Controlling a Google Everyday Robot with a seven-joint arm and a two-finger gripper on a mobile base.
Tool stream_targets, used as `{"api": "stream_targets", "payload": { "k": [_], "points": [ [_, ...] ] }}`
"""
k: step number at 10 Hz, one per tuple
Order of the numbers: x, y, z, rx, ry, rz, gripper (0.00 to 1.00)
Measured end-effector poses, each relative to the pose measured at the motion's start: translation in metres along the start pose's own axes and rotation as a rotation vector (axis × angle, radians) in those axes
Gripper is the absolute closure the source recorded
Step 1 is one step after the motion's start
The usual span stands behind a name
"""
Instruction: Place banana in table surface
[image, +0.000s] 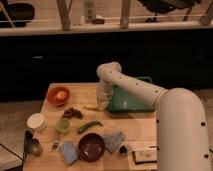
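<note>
The banana is a slim pale-yellow fruit held in my gripper above the light-tan table surface, just left of the dark green tray. My gripper hangs at the end of the white arm, right at the banana's right end and beside the tray's left edge. The arm reaches in from the lower right and bends over the tray. The curved green pod-like vegetable lies on the table in front of the banana.
An orange bowl with a round fruit sits at the back left. Dark dried fruit, a white cup, a green cup, a maroon bowl, a blue sponge, a grey-blue cloth and utensils crowd the front left.
</note>
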Motion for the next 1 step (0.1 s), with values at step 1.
{"api": "stream_targets", "payload": {
  "k": [1],
  "points": [
    [0.0000,0.0000,0.0000,0.000,0.000,0.000,0.90]
  ]
}}
